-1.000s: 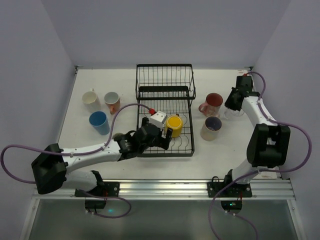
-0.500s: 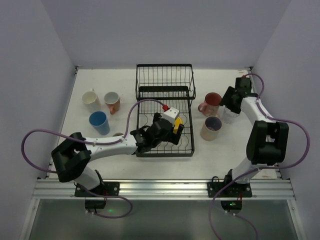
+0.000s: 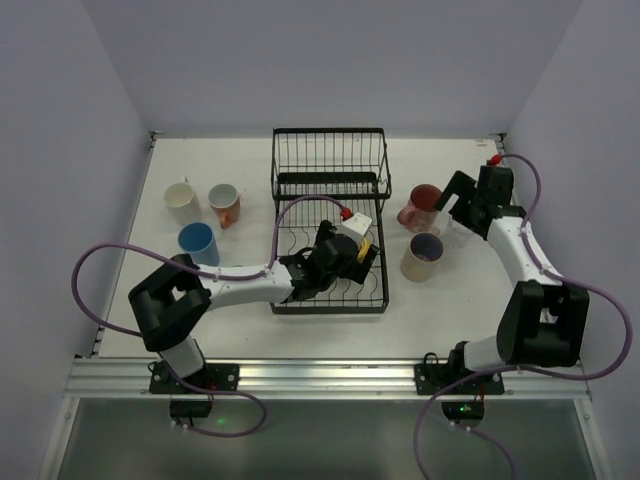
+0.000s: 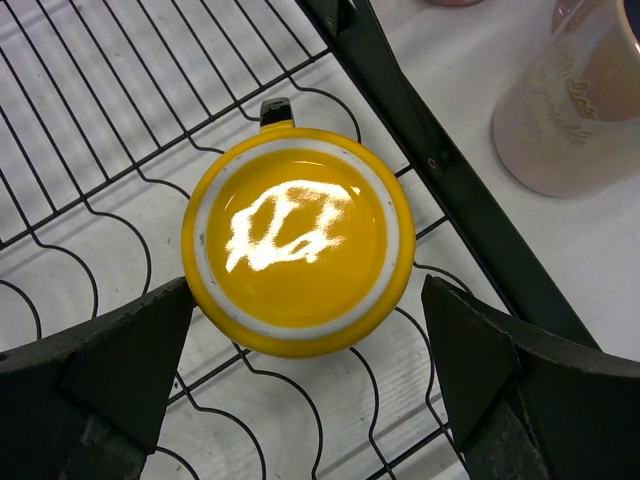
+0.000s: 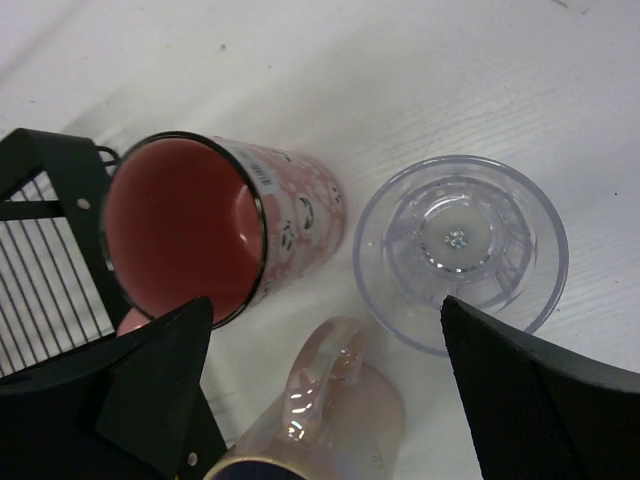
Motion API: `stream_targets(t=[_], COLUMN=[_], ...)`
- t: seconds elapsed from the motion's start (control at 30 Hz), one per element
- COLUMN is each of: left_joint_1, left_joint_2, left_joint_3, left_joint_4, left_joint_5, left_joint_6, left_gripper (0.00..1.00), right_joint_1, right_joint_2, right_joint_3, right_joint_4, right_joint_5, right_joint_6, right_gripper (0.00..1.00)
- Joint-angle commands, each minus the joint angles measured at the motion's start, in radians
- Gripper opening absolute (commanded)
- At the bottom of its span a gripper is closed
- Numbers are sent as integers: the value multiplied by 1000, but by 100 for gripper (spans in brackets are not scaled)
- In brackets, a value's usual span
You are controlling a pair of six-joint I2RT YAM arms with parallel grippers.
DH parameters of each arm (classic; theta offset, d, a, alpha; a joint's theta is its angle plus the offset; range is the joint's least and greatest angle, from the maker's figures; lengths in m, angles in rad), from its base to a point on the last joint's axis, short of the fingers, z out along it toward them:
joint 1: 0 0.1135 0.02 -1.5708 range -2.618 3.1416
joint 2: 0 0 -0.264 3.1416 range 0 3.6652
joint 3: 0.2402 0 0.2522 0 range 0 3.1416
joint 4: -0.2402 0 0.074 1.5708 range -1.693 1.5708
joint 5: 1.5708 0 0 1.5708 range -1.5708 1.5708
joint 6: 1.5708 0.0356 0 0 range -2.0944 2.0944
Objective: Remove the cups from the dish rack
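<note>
On the left of the white bench (image 3: 120,330), I see a cream ceramic cup (image 3: 181,198), a blue tumbler (image 3: 197,243) and a pale mug with a salmon handle (image 3: 224,203), all standing well apart from the black wire dish rack (image 3: 330,150). In the rack's lower tier, close to its right rim, sits the yellow glazed cup (image 4: 298,240), its handle pointing to the far side. It shows a round yellow face ringed in white, and I cannot tell mouth from base. My left tool (image 4: 306,300) is spread wide, one finger on either side of that cup, gripping nothing.

Right of the rack stand a pink flower-patterned mug with a dark rim (image 5: 300,210), a pearly pink mug (image 5: 320,420) and a clear ribbed glass (image 5: 460,250), close together. The patterned mug carries a small striped label near its rim. The pearly mug bears faint lettering I cannot read. My right tool (image 5: 325,310) hangs above them, spread wide and empty.
</note>
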State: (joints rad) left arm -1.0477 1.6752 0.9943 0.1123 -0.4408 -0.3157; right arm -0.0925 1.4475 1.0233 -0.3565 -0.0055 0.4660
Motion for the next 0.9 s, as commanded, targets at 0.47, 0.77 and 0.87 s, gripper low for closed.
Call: stream_targets(t=[0.47,0.77,0.87], left_joint_1=[2,-2,-3], left_joint_2=[119,-44,-149], left_joint_3=[7,-126,-190], left_joint_4=[316,325,306], left_joint_5=[-122,-62,-26], left_joint_6=[37,-6,-40], left_gripper=[95,29,15], right_joint_1=[34,135,187], right_joint_2=[-455,-700,-765], right_joint_3=[-189,-356,-411], right_joint_4=[79,132,198], right_joint_5=[-231,-275,-382], right_joint_6=[53,126,212], right_gripper=[99,99,99])
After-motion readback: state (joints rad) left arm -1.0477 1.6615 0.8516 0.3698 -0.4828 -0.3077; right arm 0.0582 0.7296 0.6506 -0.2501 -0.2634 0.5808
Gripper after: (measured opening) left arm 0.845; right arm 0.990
